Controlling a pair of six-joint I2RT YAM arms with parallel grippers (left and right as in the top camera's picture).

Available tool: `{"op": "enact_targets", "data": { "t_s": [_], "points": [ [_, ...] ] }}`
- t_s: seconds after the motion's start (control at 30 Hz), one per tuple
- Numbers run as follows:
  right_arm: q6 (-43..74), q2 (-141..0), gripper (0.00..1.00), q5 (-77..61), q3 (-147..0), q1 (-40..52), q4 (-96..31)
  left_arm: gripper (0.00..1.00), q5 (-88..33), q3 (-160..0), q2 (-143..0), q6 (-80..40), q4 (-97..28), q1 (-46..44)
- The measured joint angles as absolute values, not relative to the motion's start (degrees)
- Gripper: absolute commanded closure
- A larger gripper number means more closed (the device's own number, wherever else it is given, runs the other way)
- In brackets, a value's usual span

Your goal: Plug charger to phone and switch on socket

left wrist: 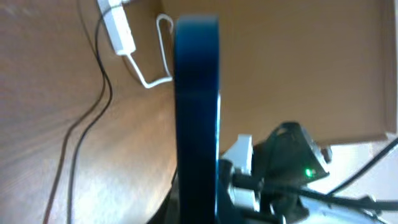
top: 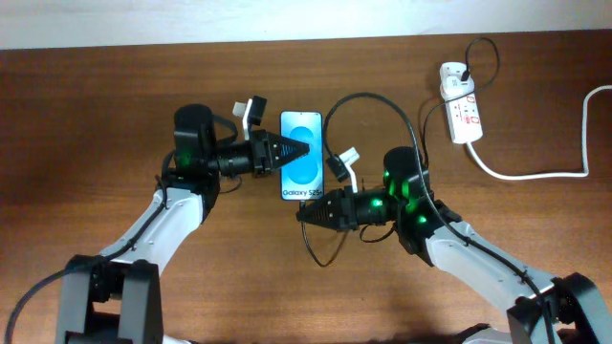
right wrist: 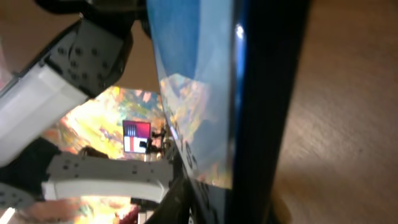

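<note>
Now | left gripper (top: 295, 153) pinching phone (top: 302, 178) | right gripper (top: 303, 214) closed at its bottom edge, possibly touching

Brown wooden table (top: 96, 115); pale strip (top: 191, 19) along far edge.

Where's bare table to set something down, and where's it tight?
Free: brown wooden table left of the left arm, and below the thick white cord at right. Crowded: the slim blue-screened smartphone with left fingers and right fingers at its edges, plus the thin black cable looping toward the white power strip.
</note>
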State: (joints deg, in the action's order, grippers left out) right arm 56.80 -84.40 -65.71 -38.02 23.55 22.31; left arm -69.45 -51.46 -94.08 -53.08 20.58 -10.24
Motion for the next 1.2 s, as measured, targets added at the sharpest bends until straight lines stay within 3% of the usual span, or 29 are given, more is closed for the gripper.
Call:
{"op": "enact_targets", "data": {
  "t_s": [0.27, 0.5, 0.63, 0.9, 1.0, 1.2],
  "points": [
    [56.4, -84.4, 0.86, -64.3, -38.5, 23.3, 22.0, 1.0, -67.8, -51.2, -94.1, -54.3, 21.8, -10.0],
    [55.3, -84.4, 0.86, -63.1, -40.3, 22.9, 22.8, 1.0, -67.5, -50.2, -94.1, -60.3, 31.5, -8.9],
    [54.9, -84.4, 0.76, -63.0, -40.7, 22.3, 22.7, 1.0, -67.4, -49.8, -94.1, -63.3, 35.4, -8.8],
    [53.9, -84.4, 0.74, -58.2, -43.7, 20.3, 24.1, 1.0, -76.9, -47.9, -94.1, -66.0, 35.3, -11.1],
    [53.8, -84.4, 0.62, -58.1, -43.7, 20.3, 23.8, 1.0, -77.6, -47.9, -94.1, -66.1, 35.2, -10.9],
    [53.3, -84.4, 0.49, -57.9, -43.9, 20.3, 20.0, 1.0, -76.9, -47.8, -94.1, -67.1, 36.0, -8.5]
  ]
}}
